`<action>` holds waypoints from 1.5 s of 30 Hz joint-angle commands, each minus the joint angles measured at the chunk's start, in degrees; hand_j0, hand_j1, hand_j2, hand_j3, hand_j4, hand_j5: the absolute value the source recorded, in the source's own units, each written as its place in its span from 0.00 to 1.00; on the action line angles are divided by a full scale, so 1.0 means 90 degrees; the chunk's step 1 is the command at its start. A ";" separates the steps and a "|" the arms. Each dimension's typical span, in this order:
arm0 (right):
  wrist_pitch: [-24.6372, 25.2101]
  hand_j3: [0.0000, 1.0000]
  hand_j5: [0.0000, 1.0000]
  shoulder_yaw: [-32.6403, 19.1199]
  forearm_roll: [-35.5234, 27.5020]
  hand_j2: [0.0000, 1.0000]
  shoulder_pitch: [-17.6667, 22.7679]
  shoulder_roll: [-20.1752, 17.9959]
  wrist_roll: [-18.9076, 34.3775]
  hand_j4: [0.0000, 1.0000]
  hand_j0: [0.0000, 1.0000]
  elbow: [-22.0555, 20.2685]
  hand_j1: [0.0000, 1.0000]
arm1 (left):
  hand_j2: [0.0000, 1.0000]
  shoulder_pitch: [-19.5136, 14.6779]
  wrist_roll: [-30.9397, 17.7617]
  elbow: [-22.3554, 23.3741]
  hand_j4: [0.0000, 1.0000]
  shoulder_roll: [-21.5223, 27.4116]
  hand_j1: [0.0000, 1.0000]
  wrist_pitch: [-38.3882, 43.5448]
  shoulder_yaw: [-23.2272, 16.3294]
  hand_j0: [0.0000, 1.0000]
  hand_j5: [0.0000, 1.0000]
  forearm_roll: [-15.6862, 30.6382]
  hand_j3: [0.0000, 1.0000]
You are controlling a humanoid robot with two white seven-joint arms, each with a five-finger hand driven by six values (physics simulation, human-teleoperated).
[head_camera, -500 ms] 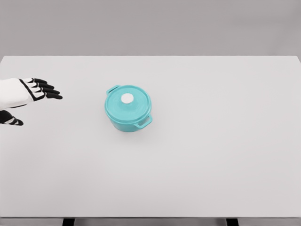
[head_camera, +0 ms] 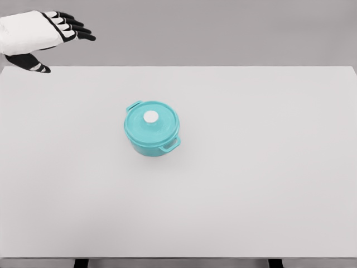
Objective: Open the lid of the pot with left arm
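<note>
You're in the approach: your left robot hand (head_camera: 42,34) hangs open and empty, well apart from the pot (head_camera: 152,128) mid-surface; next, bring it over the lid knob (head_camera: 151,116)

Teal pot (head_camera: 152,139), white-knobbed teal lid (head_camera: 151,122), white table (head_camera: 251,178), black fingers (head_camera: 75,28).

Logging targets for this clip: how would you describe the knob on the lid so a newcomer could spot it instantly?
Start at the wide white table; left of its middle stands a lone teal pot with two side handles. On the middle of its closed lid sits the knob, a small round white disc, the only white part on the otherwise teal pot.
</note>
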 commanded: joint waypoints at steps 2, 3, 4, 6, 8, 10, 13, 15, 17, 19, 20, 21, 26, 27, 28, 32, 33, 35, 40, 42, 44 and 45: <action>-0.0001 1.00 1.00 -0.0002 0.0001 1.00 0.0000 0.0000 -0.0001 1.00 1.00 -0.0001 1.00 | 1.00 -0.0224 -0.0001 0.0488 1.00 -0.0411 1.00 0.0000 -0.1344 1.00 1.00 0.0072 1.00; -0.0001 1.00 1.00 -0.0002 -0.0009 1.00 0.0000 0.0000 0.0009 1.00 1.00 -0.0001 1.00 | 1.00 -0.0303 -0.0001 0.0488 1.00 -0.0470 1.00 0.0000 -0.1354 1.00 1.00 0.0053 1.00; -0.0001 1.00 1.00 -0.0002 0.0001 1.00 0.0000 0.0000 -0.0001 1.00 1.00 -0.0001 1.00 | 1.00 -0.0303 -0.0001 0.0459 1.00 -0.0772 1.00 0.0000 -0.1354 1.00 1.00 0.0014 1.00; -0.0010 1.00 1.00 0.0008 0.0001 1.00 -0.0029 0.0000 -0.0001 1.00 1.00 -0.0040 1.00 | 1.00 -0.0293 -0.0001 0.0478 1.00 -0.1173 1.00 0.0000 -0.1374 1.00 1.00 -0.0152 1.00; -0.0001 1.00 1.00 0.0027 -0.0009 1.00 -0.0029 0.0000 0.0009 1.00 1.00 0.0009 1.00 | 1.00 -0.0235 -0.0001 0.0469 1.00 -0.1358 1.00 0.0000 -0.1393 1.00 1.00 -0.0201 1.00; -0.0001 1.00 1.00 -0.0002 -0.0009 1.00 -0.0020 0.0000 0.0009 1.00 1.00 0.0019 1.00 | 1.00 -0.0293 -0.0001 0.0449 1.00 -0.1476 1.00 0.0000 -0.1657 1.00 1.00 -0.0240 1.00; -0.0001 1.00 1.00 0.0008 -0.0009 1.00 -0.0020 0.0000 0.0009 1.00 1.00 -0.0011 1.00 | 1.00 -0.0303 -0.0001 0.0439 1.00 -0.1525 1.00 0.0000 -0.1872 1.00 1.00 -0.0338 1.00; -0.0001 1.00 1.00 0.0018 -0.0009 1.00 -0.0020 0.0000 0.0009 1.00 1.00 -0.0001 1.00 | 1.00 -0.0293 -0.0001 0.0439 1.00 -0.1641 1.00 0.0000 -0.1872 1.00 1.00 -0.0562 1.00; -0.0001 1.00 1.00 0.0018 0.0001 1.00 -0.0020 0.0000 0.0009 1.00 1.00 -0.0001 1.00 | 1.00 -0.0264 -0.0001 0.0430 1.00 -0.1710 1.00 0.0000 -0.1882 1.00 1.00 -0.0601 1.00; -0.0001 1.00 1.00 0.0008 -0.0009 1.00 -0.0020 0.0000 0.0009 1.00 1.00 -0.0001 1.00 | 1.00 -0.0205 -0.0001 0.0274 1.00 -0.1710 1.00 0.0000 -0.1882 1.00 1.00 -0.0601 1.00; -0.0001 1.00 1.00 0.0008 -0.0009 1.00 -0.0020 0.0000 0.0009 1.00 1.00 -0.0001 1.00 | 1.00 -0.0205 -0.0001 0.0206 1.00 -0.1710 1.00 0.0000 -0.1882 1.00 1.00 -0.0601 1.00; -0.0001 1.00 1.00 0.0008 -0.0009 1.00 -0.0020 0.0000 0.0009 1.00 1.00 -0.0001 1.00 | 1.00 -0.0215 -0.0001 0.0088 1.00 -0.1691 1.00 0.0000 -0.1882 1.00 1.00 -0.0592 1.00; -0.0001 1.00 1.00 0.0008 -0.0009 1.00 -0.0020 0.0000 0.0009 1.00 1.00 -0.0001 1.00 | 1.00 -0.0196 -0.0001 0.0029 1.00 -0.1691 1.00 0.0000 -0.1969 1.00 1.00 -0.0601 1.00; -0.0001 1.00 1.00 0.0008 0.0001 1.00 -0.0010 0.0000 0.0009 1.00 1.00 -0.0001 1.00 | 1.00 -0.0196 -0.0001 0.0029 1.00 -0.1700 1.00 0.0000 -0.1989 1.00 1.00 -0.0601 1.00; -0.0001 1.00 1.00 0.0008 -0.0009 1.00 -0.0010 0.0000 0.0009 1.00 1.00 -0.0001 1.00 | 1.00 -0.0196 -0.0001 0.0029 1.00 -0.1691 1.00 0.0000 -0.2028 1.00 1.00 -0.0601 1.00; -0.0001 1.00 1.00 0.0008 0.0001 1.00 -0.0020 0.0000 0.0009 1.00 1.00 -0.0001 1.00 | 1.00 -0.0195 -0.0001 -0.0010 1.00 -0.1681 1.00 0.0000 -0.2116 1.00 1.00 -0.0601 1.00; -0.0001 1.00 1.00 0.0008 -0.0009 1.00 -0.0020 0.0000 0.0009 1.00 1.00 -0.0001 1.00 | 1.00 -0.0196 -0.0001 -0.0020 1.00 -0.1681 1.00 0.0000 -0.2155 1.00 1.00 -0.0601 1.00; -0.0001 1.00 1.00 0.0008 -0.0009 1.00 -0.0020 0.0000 0.0009 1.00 1.00 -0.0001 1.00 | 1.00 -0.0205 -0.0001 -0.0010 1.00 -0.1681 1.00 0.0000 -0.2155 1.00 1.00 -0.0601 1.00; -0.0001 1.00 1.00 0.0008 0.0001 1.00 -0.0020 0.0000 0.0009 1.00 1.00 -0.0001 1.00 | 1.00 -0.0215 -0.0001 -0.0010 1.00 -0.1681 1.00 0.0000 -0.2155 1.00 1.00 -0.0611 1.00; -0.0001 1.00 1.00 0.0008 -0.0009 1.00 -0.0020 0.0000 0.0009 1.00 1.00 -0.0001 1.00 | 1.00 -0.0215 -0.0001 -0.0010 1.00 -0.1681 1.00 0.0000 -0.2155 1.00 1.00 -0.0669 1.00; -0.0001 1.00 1.00 0.0008 -0.0009 1.00 -0.0020 0.0000 0.0009 1.00 1.00 -0.0001 1.00 | 1.00 -0.0225 -0.0001 0.0000 1.00 -0.1691 1.00 0.0000 -0.2136 1.00 1.00 -0.0826 1.00; -0.0001 1.00 1.00 0.0008 -0.0009 1.00 -0.0020 0.0000 0.0009 1.00 1.00 -0.0001 1.00 | 1.00 -0.0225 -0.0001 0.0000 1.00 -0.1691 1.00 0.0000 -0.2136 1.00 1.00 -0.0836 1.00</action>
